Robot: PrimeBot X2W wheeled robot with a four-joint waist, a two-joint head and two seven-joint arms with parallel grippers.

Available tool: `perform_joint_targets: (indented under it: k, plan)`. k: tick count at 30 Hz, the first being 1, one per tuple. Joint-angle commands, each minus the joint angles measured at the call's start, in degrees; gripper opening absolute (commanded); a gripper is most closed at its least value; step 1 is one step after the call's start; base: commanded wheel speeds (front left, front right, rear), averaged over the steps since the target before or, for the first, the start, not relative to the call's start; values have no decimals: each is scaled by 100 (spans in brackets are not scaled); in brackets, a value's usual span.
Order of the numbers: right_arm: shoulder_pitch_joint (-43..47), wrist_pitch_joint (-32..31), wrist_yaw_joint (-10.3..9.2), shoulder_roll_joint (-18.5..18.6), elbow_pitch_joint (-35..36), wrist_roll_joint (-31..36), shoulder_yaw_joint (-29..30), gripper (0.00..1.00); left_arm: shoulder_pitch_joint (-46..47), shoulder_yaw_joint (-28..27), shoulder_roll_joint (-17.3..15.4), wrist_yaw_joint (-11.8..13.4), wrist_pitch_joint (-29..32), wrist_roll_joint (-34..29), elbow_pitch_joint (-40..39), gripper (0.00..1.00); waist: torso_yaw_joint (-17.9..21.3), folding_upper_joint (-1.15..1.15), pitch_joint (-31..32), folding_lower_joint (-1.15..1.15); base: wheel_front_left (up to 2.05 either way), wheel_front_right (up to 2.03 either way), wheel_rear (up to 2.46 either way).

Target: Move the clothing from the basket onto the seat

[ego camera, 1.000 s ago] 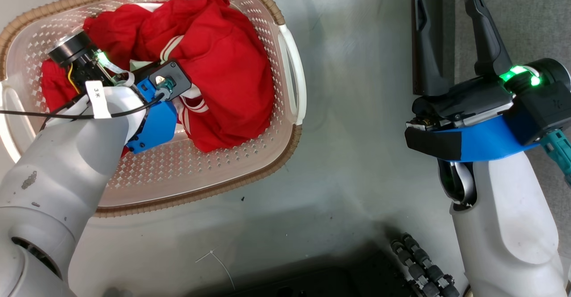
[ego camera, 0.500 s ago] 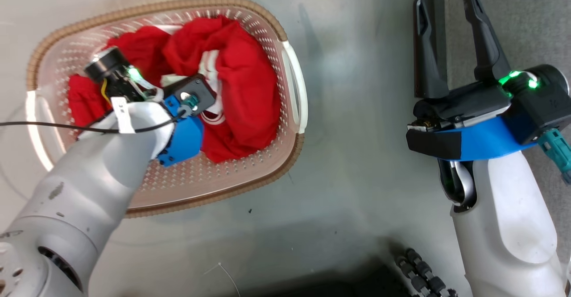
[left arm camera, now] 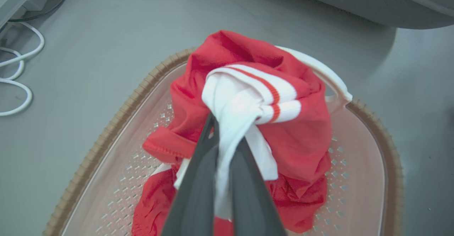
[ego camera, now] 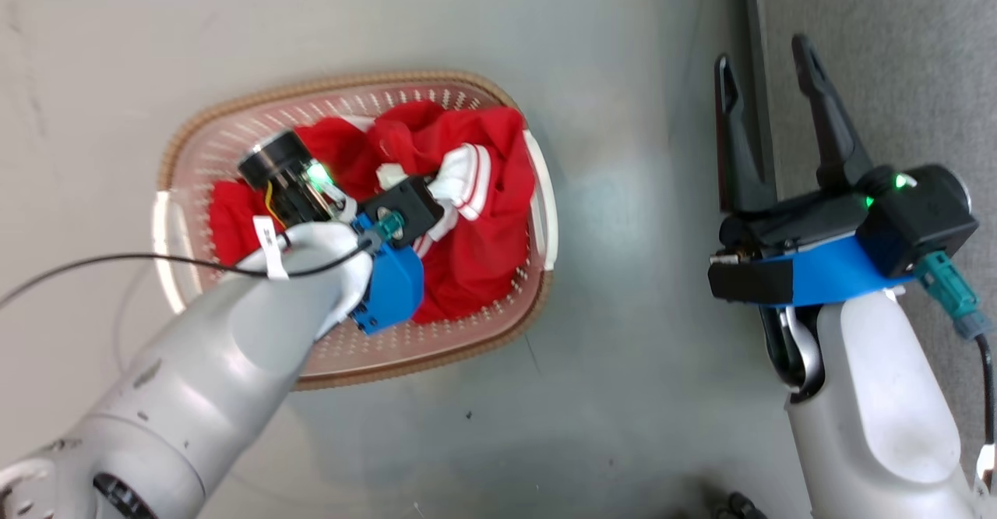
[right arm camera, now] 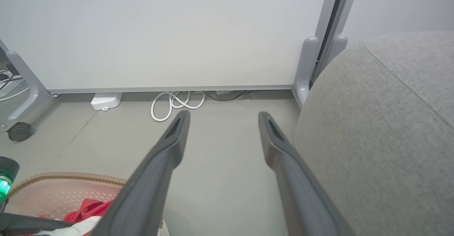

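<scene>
Basket (ego camera: 350, 84) of clothing (ego camera: 483, 254) on grey floor (ego camera: 639, 192) near seat (ego camera: 896, 51) — white cables (right arm camera: 172, 101) beyond.

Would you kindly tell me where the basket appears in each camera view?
Head view: the basket sits centre-left, on the floor.
Left wrist view: the basket spans the lower half.
Right wrist view: the basket is in the bottom-left corner.
Shared landmark: the red clothing bunched in it.
</scene>
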State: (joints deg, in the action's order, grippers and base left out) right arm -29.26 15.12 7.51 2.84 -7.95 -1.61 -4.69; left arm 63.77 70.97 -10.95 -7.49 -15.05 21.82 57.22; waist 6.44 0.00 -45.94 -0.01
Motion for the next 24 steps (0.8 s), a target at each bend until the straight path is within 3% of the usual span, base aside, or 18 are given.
perform_joint_targets:
  k: [1, 24]
  plan:
    - [66, 6, -4, 7, -18, 7, 16, 100, -88, -35, -36, 11, -17, 22, -47, 0, -117, 0, 212, 1, 0, 0, 0]
    - [1111, 6, -4, 8, -496, 48, 184, 100, -1711, -1758, -96, 212, -19, -223, -2195, 0, -699, 0, 2342, 1, 0, 0, 0]
